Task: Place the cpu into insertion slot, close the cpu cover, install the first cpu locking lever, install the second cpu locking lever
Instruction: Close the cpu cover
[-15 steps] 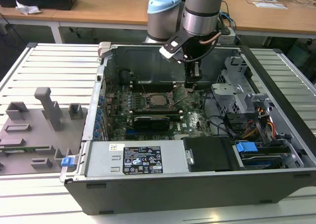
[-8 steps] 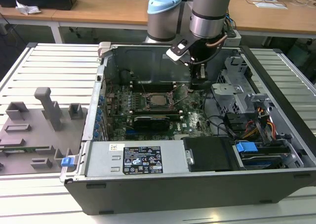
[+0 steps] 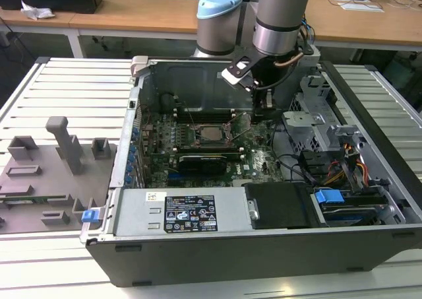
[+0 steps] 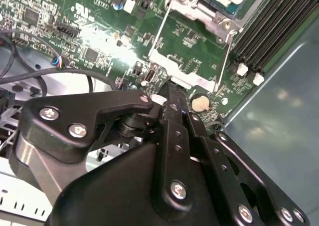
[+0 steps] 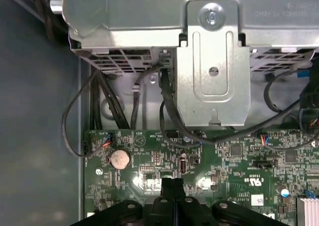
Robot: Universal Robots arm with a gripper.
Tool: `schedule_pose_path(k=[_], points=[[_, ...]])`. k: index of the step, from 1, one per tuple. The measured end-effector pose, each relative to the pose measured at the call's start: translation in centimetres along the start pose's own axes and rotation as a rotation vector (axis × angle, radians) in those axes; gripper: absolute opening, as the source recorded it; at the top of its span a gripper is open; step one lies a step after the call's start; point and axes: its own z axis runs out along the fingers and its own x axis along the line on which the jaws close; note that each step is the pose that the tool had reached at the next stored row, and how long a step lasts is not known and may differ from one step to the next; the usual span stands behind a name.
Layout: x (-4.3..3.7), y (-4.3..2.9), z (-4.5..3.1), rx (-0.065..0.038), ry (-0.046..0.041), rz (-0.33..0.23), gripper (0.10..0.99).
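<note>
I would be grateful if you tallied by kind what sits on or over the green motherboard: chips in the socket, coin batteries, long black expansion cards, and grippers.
cpu: 1
coin battery: 1
long black expansion card: 1
gripper: 1
Total: 4

Grey arm (image 3: 275, 32), blue caps (image 3: 219, 5), black claw (image 5: 172, 182)
</note>
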Motion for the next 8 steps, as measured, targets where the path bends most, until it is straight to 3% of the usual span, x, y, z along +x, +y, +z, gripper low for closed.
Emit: schedule_pose_path(k=[8], points=[[-0.02, -1.03, -0.01, 0.003, 0.0000, 0.000, 0.106]])
